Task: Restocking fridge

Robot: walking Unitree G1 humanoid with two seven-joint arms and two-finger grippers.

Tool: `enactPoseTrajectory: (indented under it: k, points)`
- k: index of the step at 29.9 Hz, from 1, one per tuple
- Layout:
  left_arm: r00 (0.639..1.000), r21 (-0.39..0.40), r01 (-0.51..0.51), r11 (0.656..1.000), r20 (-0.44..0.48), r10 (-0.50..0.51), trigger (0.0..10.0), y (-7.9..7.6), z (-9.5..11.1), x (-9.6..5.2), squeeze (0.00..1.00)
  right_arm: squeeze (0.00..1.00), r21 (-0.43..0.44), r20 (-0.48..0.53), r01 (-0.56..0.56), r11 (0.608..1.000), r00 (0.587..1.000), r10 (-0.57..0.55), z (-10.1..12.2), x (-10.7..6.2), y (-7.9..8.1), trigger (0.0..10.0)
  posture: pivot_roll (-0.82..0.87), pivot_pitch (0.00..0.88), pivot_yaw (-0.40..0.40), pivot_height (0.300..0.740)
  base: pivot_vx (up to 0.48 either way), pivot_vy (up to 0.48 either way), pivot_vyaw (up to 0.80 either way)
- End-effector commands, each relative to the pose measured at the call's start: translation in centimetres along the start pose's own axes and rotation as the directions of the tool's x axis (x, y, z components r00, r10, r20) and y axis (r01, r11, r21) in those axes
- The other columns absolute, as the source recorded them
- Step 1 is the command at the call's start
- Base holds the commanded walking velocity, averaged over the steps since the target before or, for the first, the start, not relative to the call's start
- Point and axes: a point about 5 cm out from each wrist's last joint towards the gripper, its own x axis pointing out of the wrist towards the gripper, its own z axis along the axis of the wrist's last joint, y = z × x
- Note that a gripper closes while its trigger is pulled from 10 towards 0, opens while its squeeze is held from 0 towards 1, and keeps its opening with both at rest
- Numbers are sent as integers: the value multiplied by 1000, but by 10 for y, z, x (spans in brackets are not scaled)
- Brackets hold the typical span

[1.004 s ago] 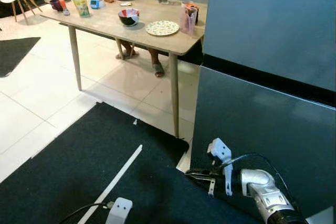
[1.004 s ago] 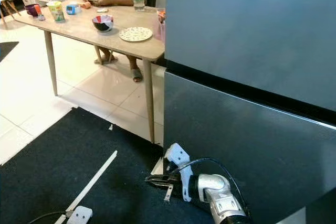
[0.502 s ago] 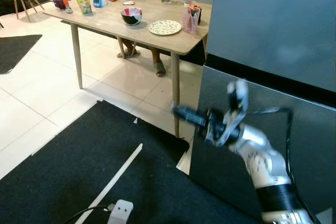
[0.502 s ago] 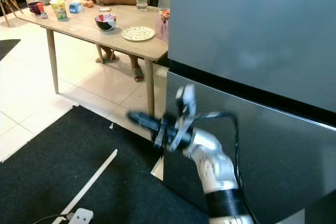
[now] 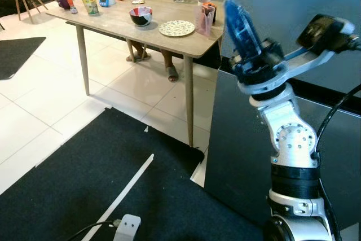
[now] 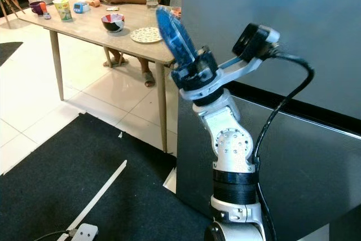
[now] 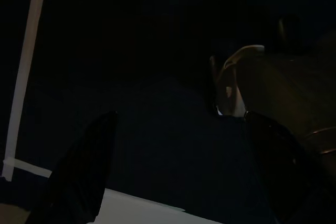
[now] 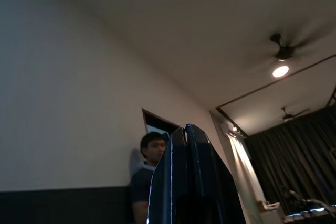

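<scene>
Right end effector (image 5: 237,18) raised in upper right of frame, fingers pressed together, empty, before closed fridge (image 5: 299,21). Left end effector (image 7: 173,182) spread, over dark mat.

Very dark view, two black fingers (image 7: 79,177) of the left tool (image 7: 176,174) apart, white strip (image 7: 23,72) on dark floor (image 7: 131,77)

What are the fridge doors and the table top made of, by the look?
Fridge doors: smooth grey-blue panels with a dull sheen, likely painted or brushed metal, possibly glass-faced; a black gap divides them. Table top: pale wood grain, matte; solid wood or laminate, can't tell which.
</scene>
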Motion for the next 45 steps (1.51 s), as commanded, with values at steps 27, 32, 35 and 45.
enactPoseTrajectory:
  k: [27, 32, 35, 45]
  points:
    - [1000, -6, 13, 1000, -11, -13, 10000, -25, 2, 7, 0, 0, 274, 211, -246, 930, 959, 192, -9, 37, 41, 10000, 27, 0, 18, 740, 0, 0, 0]
    - [1000, -4, 6, 1000, -17, -6, 10000, -13, -2, 3, 0, 0, 289, 217, -242, 926, 959, 183, -8, 39, 38, 10000, 19, 0, 13, 740, 0, 0, 0]
    - [1000, 5, 8, 1000, -22, -8, 10000, -9, -4, 2, 0, 0, 301, 220, -248, 921, 957, 186, -7, 39, 38, 10000, 6, 0, 0, 740, 0, 0, 0]
    - [999, 29, 44, 999, -21, -43, 10000, -22, 1, 6, 0, 0, 280, 223, -290, 915, 947, 232, -2, 33, 39, 10000, 14, 0, 16, 740, 0, 0, 0]
